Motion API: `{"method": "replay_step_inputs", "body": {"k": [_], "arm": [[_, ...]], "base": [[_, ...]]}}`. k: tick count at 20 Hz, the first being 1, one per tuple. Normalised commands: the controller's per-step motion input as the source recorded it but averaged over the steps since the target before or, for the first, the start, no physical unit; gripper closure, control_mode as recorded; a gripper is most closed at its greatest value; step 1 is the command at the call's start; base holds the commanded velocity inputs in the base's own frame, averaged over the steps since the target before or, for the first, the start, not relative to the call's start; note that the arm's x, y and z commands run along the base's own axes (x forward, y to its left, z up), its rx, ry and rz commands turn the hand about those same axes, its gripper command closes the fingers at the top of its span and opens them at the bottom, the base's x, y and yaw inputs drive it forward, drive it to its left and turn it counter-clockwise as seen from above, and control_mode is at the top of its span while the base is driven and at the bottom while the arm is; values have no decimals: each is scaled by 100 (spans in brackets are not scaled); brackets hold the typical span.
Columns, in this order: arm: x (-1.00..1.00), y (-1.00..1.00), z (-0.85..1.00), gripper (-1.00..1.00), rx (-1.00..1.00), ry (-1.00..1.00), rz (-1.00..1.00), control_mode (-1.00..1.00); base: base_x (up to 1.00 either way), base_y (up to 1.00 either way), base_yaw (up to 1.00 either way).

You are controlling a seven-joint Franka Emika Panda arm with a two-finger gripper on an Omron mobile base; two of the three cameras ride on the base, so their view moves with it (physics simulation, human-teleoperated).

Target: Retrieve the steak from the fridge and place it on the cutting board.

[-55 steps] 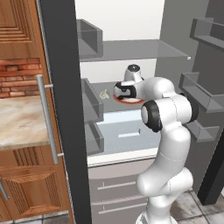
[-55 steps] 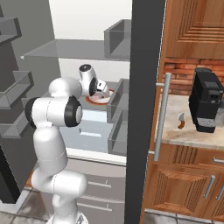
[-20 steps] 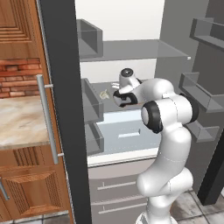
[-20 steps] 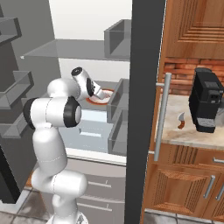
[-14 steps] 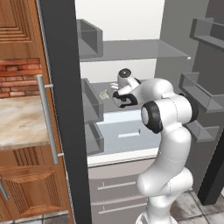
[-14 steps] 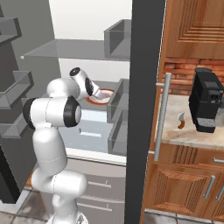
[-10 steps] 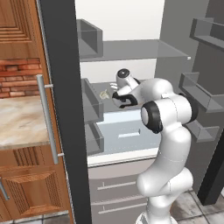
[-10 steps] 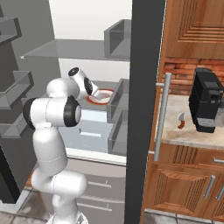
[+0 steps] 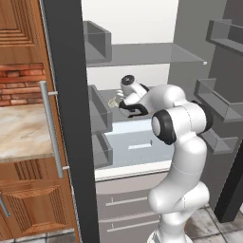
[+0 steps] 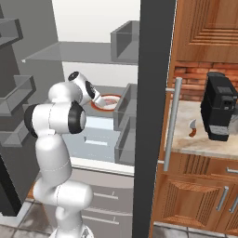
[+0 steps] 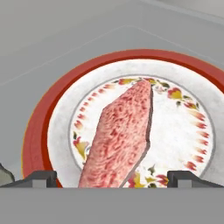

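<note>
**benchrat:** Hand view had the steak (image 11: 122, 140) lying flat on the red-rimmed plate (image 11: 39, 131), with the gripper (image 11: 112, 177) hovering just over its near end. Jaws were spread wide, one fingertip (image 11: 37, 178) on each side of the slab, nothing gripped. The plate sat on a grey shelf inside the fridge (image 9: 66, 95).

**pandafan:** So the grab itself was the step. How would you have done it cleanly?

**benchrat:** I'd have gone straight down until the tips nearly met the plate, then pinched across the narrow width. The slab was thin and ran diagonally, so squaring the jaws to its long edges mattered, or it could twist out. I'd also have lifted straight up before backing out, since the door bins were close beside the arm in the left base view.

**pandafan:** And the cutting board?

**benchrat:** Couldn't spot it. The right base view had the worktop (image 10: 186, 144) with the coffee machine (image 10: 219, 111).
</note>
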Motion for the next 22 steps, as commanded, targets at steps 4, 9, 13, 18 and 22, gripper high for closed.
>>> {"method": "replay_step_inputs", "body": {"k": [4, 9, 13, 18, 22], "arm": [[6, 11, 0, -100, 0, 0, -8, -100], [12, 2, 0, -100, 0, 0, -5, -100], [23, 0, 0, -100, 0, 0, 0, -100], [20, -11, -2, -100, 1, 0, 0, -100], [2, -19, -1, -100, 3, 0, -2, -100]], "base": [[0, 0, 0], [0, 0, 0], [0, 0, 0], [0, 0, 0], [0, 0, 0]]}}
